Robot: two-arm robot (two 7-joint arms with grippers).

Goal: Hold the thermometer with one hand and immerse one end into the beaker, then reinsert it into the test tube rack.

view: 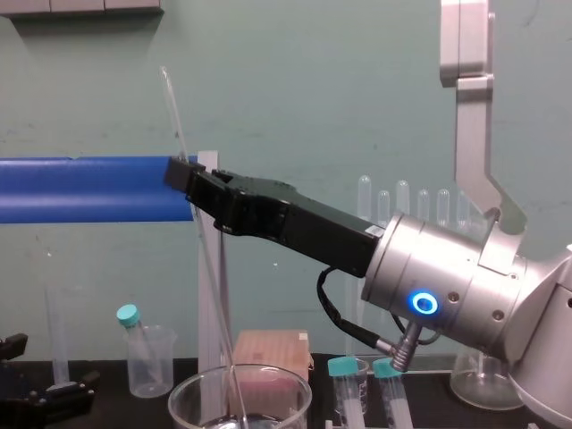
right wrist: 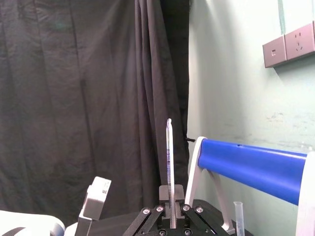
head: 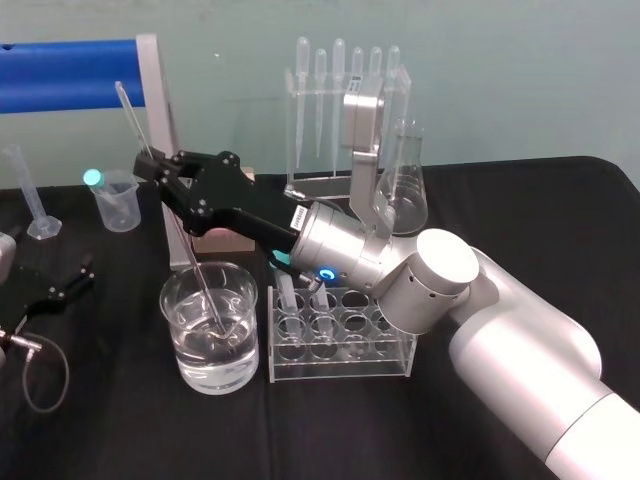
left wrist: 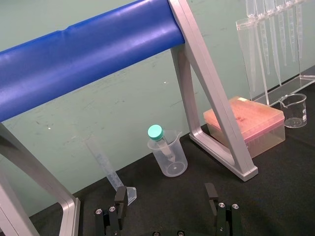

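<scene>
Tip in the water, and I'm wary of glass on glass.
My right gripper (head: 158, 170) reaches over the beaker (head: 185, 365) beside the test tube rack (head: 340, 368), jaws clenched on the tilted thermometer (head: 132, 120); pushing lower could crack its submerged tip against the bottom. Left gripper (left wrist: 165, 191) sits parked, jaws released.

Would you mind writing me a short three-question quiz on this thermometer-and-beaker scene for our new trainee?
1. True or false: the right gripper is shut on the thermometer, which leans tilted over the beaker.
2. Where is the thermometer's lower end? A) in the water inside the beaker B) above the rim C) lying on the cloth
3. Fill in: the parked left gripper, low on the robot's left, has its fingers ____.
Key: 1 true; 2 A; 3 open.
</scene>
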